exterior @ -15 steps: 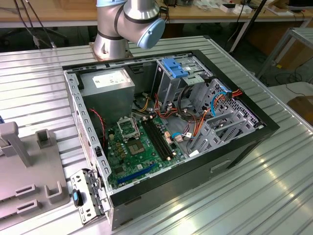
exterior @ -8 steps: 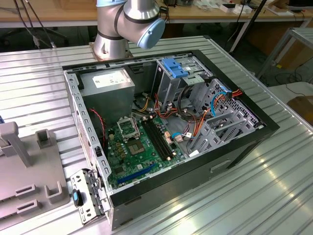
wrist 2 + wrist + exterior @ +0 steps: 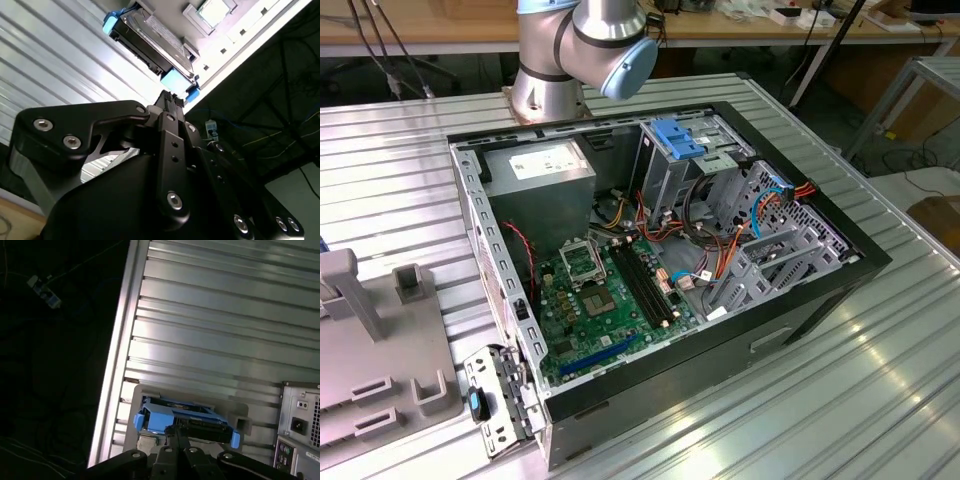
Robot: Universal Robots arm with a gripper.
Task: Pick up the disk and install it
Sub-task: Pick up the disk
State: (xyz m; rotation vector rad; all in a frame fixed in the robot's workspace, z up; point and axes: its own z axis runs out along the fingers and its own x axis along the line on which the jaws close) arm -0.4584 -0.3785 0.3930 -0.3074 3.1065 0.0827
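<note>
The disk (image 3: 175, 415), a dark drive in a bright blue carrier frame, lies on a grey holder (image 3: 241, 412) on the ribbed metal table, close to the table's edge. In the second wrist view the disk (image 3: 150, 42) shows edge-on with its blue ends. My gripper (image 3: 177, 432) has its black fingers drawn together and shut with nothing between them. Whether the fingertips (image 3: 170, 100) touch the disk I cannot tell.
An open computer case (image 3: 840, 285) lies on the ribbed table, with motherboard, cables and a grey drive cage topped by a blue bracket (image 3: 680, 138). The arm's base (image 3: 555, 85) stands behind it. Grey fixtures (image 3: 380, 350) sit at the exterior view's left. The case's rear panel (image 3: 300, 430) is near the holder.
</note>
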